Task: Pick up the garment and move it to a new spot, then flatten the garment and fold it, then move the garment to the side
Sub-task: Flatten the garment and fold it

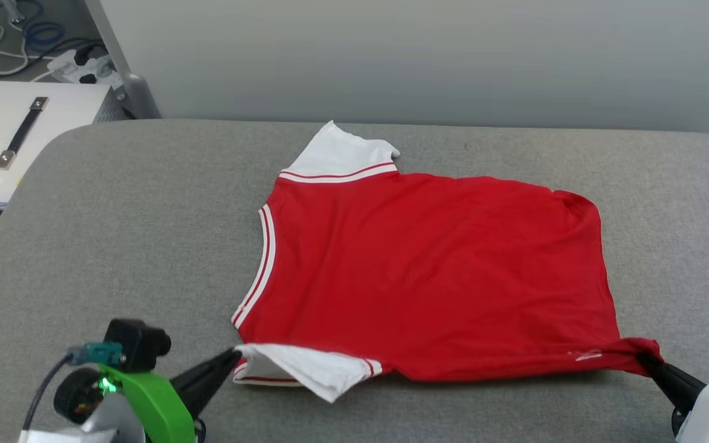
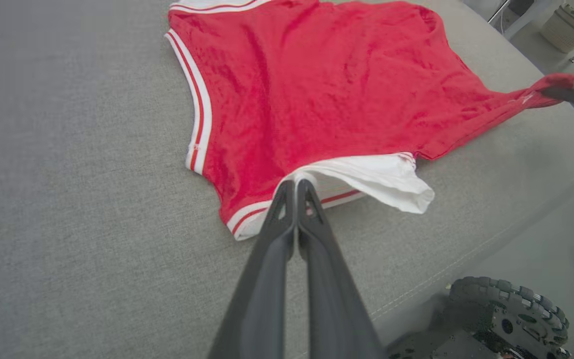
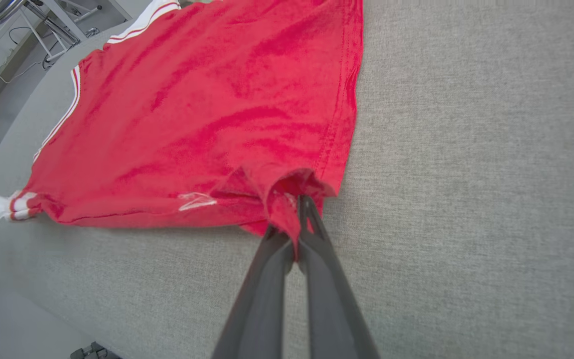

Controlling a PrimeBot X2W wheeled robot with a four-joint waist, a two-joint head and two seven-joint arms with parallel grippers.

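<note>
Across the whole foreground, grey fabric-covered bench (image 1: 145,215), rounded at its far left corner. Item one: the garment (image 1: 428,264), a red T-shirt lying spread over the middle of the bench, plain red side up, neck opening toward the robot's left and hem toward its right. The body is bright red with shallow creases running toward the near right corner. Sleeves are short and white: the far sleeve (image 1: 339,154) lies flat and points away, while the near sleeve (image 1: 317,369) is rumpled and partly doubled over at the near edge. Red-and-white striped trim edges the curved neckline (image 1: 262,264) and both sleeve seams. Item two: white case (image 1: 10,141) with a black handle, off the bench at far left, with loose cables behind it. Item three: left gripper (image 1: 234,355), fingers closed together on the garment at the near shoulder, where the white sleeve meets the red. Item four: right gripper (image 1: 647,357), fingers pinched shut on the near hem corner, which is drawn out to a point and lifted slightly. Item five: small white label (image 1: 585,355) on the red cloth just beside that corner.
</note>
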